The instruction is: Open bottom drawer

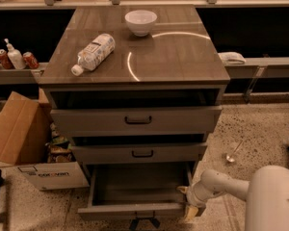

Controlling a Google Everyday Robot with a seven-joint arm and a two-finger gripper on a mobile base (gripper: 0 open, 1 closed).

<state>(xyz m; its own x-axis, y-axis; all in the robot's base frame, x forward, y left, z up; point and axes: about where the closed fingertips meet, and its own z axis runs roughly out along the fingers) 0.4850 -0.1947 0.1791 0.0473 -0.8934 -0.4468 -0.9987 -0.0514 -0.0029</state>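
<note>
Camera view shows my gripper, open or closed I cannot tell, low at the right front corner of the bottom drawer, which extends leftward from it, pulled well out, front panel running side to side.

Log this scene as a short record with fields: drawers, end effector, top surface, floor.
bottom drawer: slim grey-brown bottom drawer pulled far out
other drawers: tall top drawer and middle drawer slightly out
end effector: pale end effector at bottom drawer's front right corner
top surface: grey-brown cabinet top carries white bowl, clear plastic bottle on its side
floor: brown cardboard box left of drawers
</note>
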